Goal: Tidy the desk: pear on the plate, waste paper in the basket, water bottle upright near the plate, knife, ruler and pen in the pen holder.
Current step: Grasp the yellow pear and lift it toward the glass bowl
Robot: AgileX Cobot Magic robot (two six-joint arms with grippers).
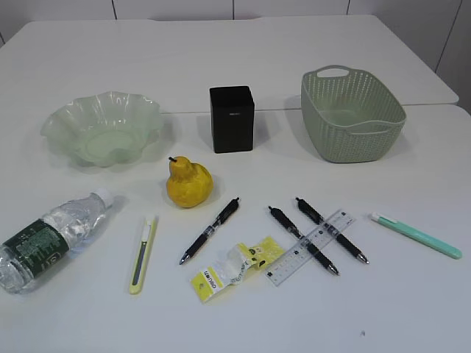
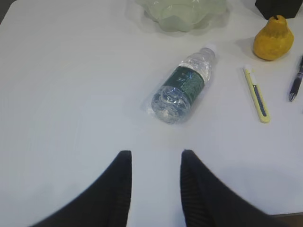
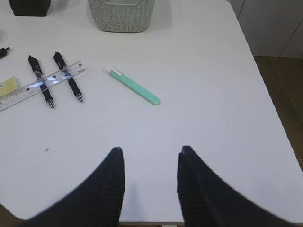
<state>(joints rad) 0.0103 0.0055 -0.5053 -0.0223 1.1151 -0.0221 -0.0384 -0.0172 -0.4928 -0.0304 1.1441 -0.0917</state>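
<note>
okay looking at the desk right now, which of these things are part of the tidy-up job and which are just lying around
Part of the job: pear, plate, water bottle, yellow knife, green knife, ruler, three black pens, yellow waste wrapper, basket, black pen holder.

Just lying about: nothing visible; every item on the table belongs to the task.

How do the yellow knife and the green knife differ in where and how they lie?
The yellow knife lies left of the pear, near the bottle; the green knife lies far right, below the basket. The yellow one points nearly away from the camera; the green one slants sideways. Both lie flat, untouched.
</note>
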